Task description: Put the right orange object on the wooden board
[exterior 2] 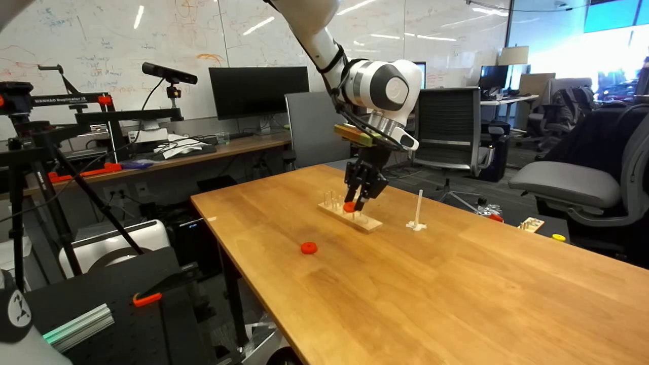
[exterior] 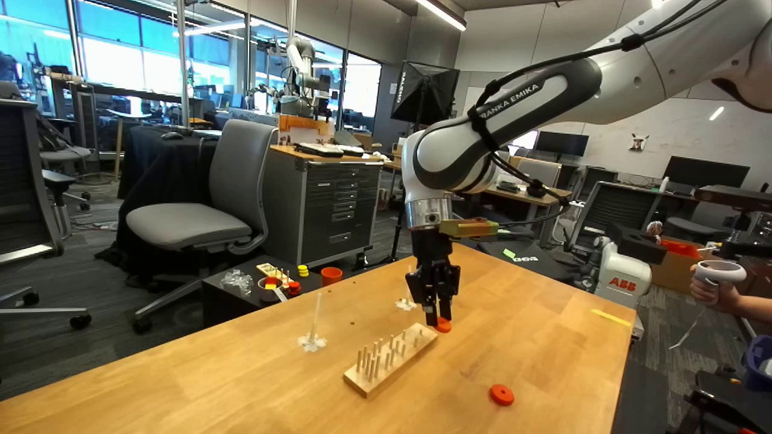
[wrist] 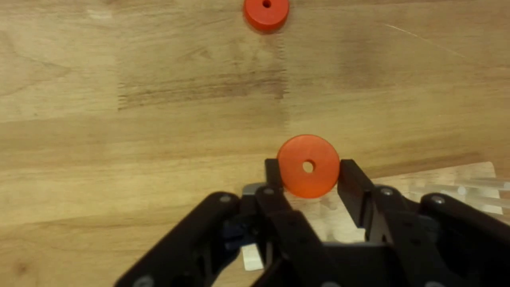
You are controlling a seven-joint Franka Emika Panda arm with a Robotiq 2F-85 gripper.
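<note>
The right orange object, a flat red-orange disc with a centre hole point(wrist: 318, 181), is pinched edge-on between the fingertips of my gripper point(wrist: 310, 166). In both exterior views the disc point(exterior: 443, 326) point(exterior 2: 349, 207) shows at the fingertips of the gripper point(exterior: 439, 318) point(exterior 2: 355, 202), held up near one end of the wooden board. The pale board with several upright pegs point(exterior: 398, 369) point(exterior 2: 372, 225) lies on the table. In the wrist view the board point(wrist: 330, 225) is partly hidden behind the gripper and the disc. The gap between disc and board is hard to judge.
Another orange disc point(exterior: 501, 395) point(exterior 2: 309, 248) lies flat on the tabletop, and shows in the wrist view point(wrist: 266, 16). A thin upright rod point(exterior: 316, 319) point(exterior 2: 418, 208) is taped to the table. A second rod base point(exterior: 406, 304) stands behind the gripper.
</note>
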